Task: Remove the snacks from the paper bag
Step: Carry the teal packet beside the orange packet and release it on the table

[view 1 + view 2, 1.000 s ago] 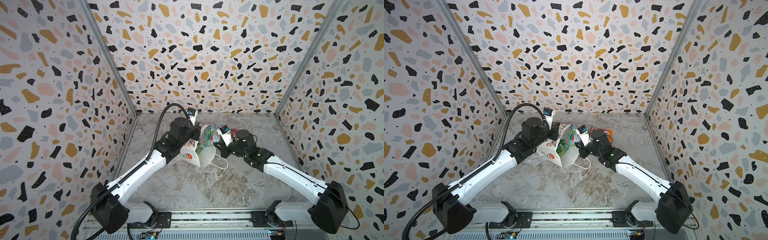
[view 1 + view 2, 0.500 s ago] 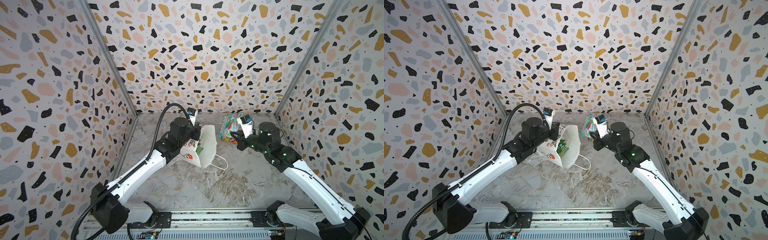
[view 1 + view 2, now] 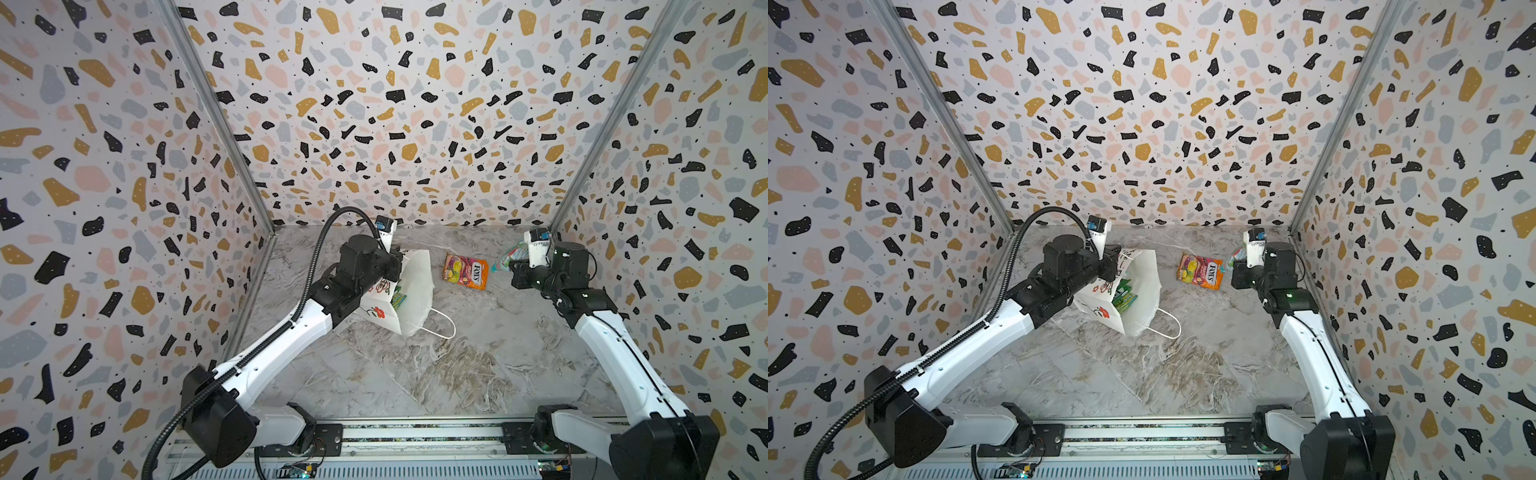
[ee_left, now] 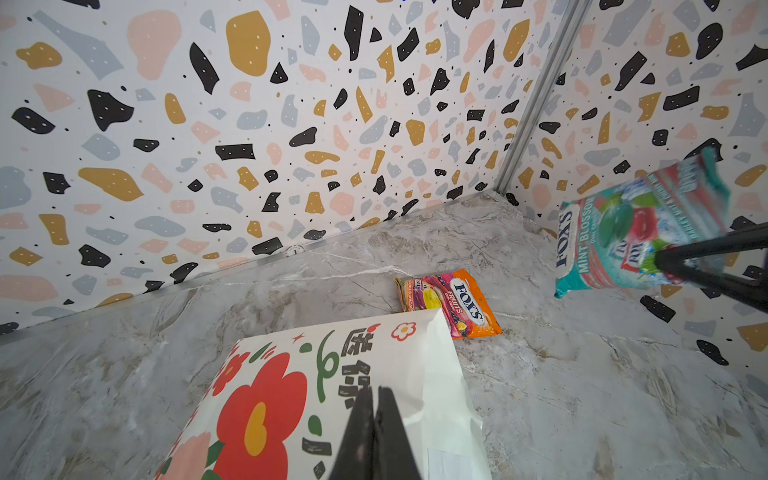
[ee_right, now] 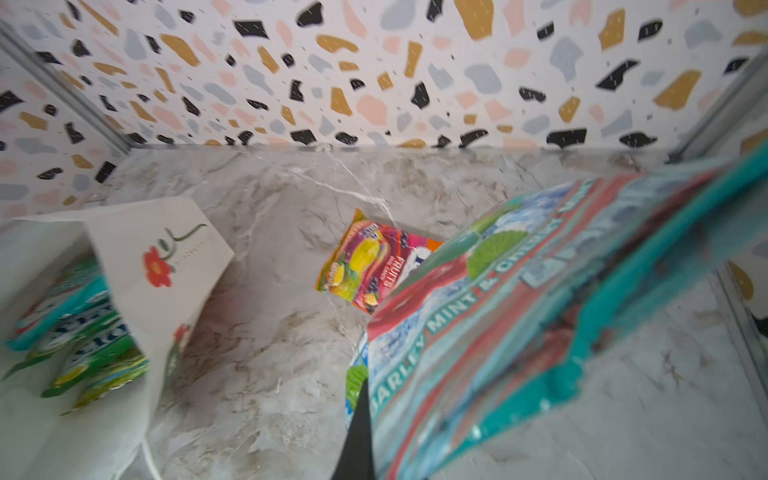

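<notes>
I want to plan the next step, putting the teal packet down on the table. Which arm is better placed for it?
Right. The right gripper is shut on the teal packet, in the air above the table. The left gripper is busy: it is shut on the wall of the paper bag.

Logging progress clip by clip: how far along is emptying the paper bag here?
Done: one orange-pink packet lies flat on the table, outside the paper bag. In hand: the right gripper holds a teal packet in the air, clear of the bag, while the left gripper pinches the bag's wall. Left: green packets and at least one teal-edged packet show inside the bag's mouth.
</notes>
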